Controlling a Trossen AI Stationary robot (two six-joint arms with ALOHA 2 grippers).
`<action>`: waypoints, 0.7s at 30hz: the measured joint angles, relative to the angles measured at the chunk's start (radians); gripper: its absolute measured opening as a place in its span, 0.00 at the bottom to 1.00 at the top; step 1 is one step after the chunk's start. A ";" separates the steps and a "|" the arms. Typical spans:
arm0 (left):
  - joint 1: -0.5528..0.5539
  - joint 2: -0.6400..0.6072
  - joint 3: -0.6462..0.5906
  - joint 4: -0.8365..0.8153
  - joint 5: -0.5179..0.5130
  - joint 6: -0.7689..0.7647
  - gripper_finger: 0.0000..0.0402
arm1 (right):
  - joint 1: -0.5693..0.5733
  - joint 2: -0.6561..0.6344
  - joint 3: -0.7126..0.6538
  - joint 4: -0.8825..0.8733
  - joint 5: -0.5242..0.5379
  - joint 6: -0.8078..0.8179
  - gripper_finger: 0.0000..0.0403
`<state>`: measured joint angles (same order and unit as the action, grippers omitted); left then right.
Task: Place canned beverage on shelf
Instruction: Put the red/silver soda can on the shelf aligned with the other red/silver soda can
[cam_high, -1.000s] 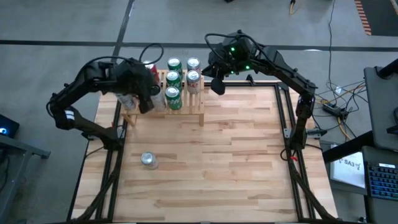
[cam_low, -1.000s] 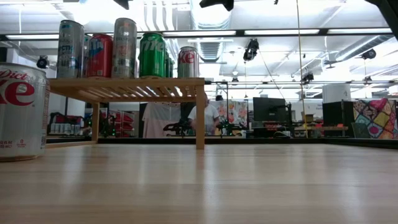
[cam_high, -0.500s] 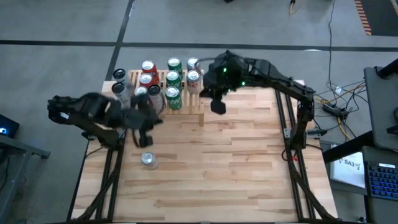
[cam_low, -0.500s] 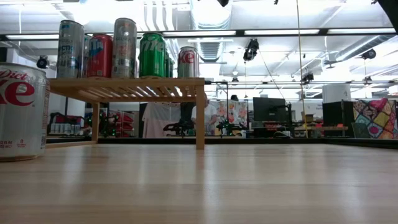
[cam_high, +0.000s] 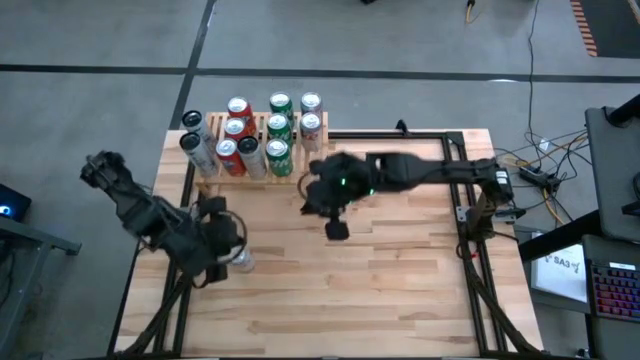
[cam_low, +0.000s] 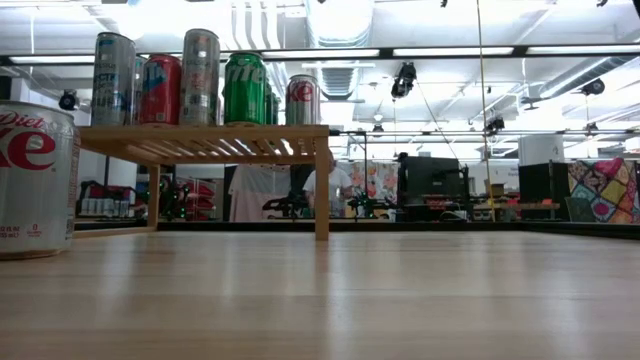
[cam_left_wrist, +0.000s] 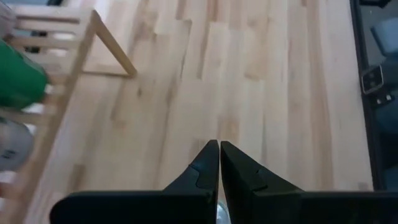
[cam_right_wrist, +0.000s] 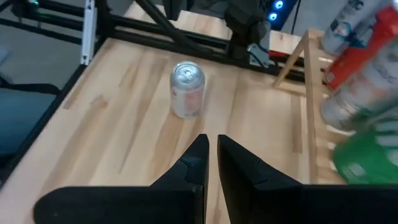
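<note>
Your left claw (cam_high: 222, 243) is clenched on nothing, hanging high above the lone silver can (cam_right_wrist: 186, 89) standing on the counter (cam_high: 400, 290), well apart from the shelf (cam_high: 300, 180). Right claw (cam_high: 337, 229) is clenched too, empty, mid-counter. Only the low view reads the can's lettering; the high view counts eleven cans on the shelf.

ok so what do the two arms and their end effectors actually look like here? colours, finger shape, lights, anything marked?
Both arms are dark, near-black jointed links. The left end effector has two matte black fingers tapering to narrow points. The right end effector is the same build: two black tapered fingers. A green light glows on the right arm's wrist housing. No markings or labels are readable on either arm.
</note>
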<state>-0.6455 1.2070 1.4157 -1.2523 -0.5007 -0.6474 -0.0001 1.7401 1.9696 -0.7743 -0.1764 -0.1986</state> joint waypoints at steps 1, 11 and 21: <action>-0.024 -0.003 -0.014 -0.001 -0.007 -0.025 0.00 | 0.017 0.000 -0.026 0.033 0.014 0.004 0.06; -0.224 -0.013 -0.129 -0.082 0.017 -0.323 0.00 | 0.124 0.016 -0.276 0.412 0.203 0.044 0.06; -0.283 -0.005 -0.295 -0.081 0.123 -0.499 0.00 | 0.133 0.017 -0.511 0.810 0.203 0.177 0.06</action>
<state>-0.9287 1.2023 1.1207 -1.3332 -0.3776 -1.1459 0.1331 1.7567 1.4583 0.0356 0.0269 -0.0217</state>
